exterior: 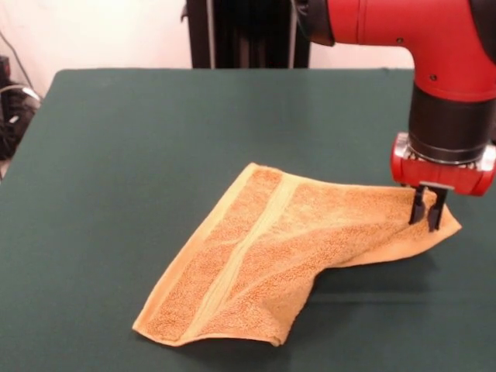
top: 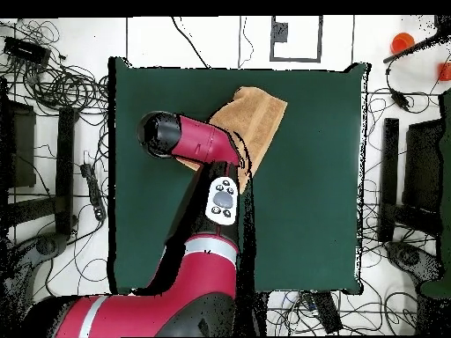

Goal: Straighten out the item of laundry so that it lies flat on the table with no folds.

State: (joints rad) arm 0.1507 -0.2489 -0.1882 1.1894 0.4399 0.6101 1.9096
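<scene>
A dark green desk [exterior: 139, 155] fills the scene, with a pale wall and a black stand behind it and loose cables on the floor around it in the overhead view. On the desk lies the golden-orange towel [exterior: 263, 256], not yet flat: one part is doubled over along a diagonal crease, and the corner under the hand [exterior: 428, 209] is raised off the felt, throwing a shadow beneath.

The step in hand looks like drawing that corner outward. To do it well, the pull should run away from the bulk of the cloth and low over the desk — just enough lift to clear the felt, so the folded layer slides open rather than rolling over again. The rest of the towel spreads away from the hand toward its far, banded end.

The red arm comes down with its wrist vertical, the two dark fingers [exterior: 418, 208] pointing straight down at the corner. They stand close together and seem to pinch the cloth — though the contact itself is too small to be sure of.
</scene>
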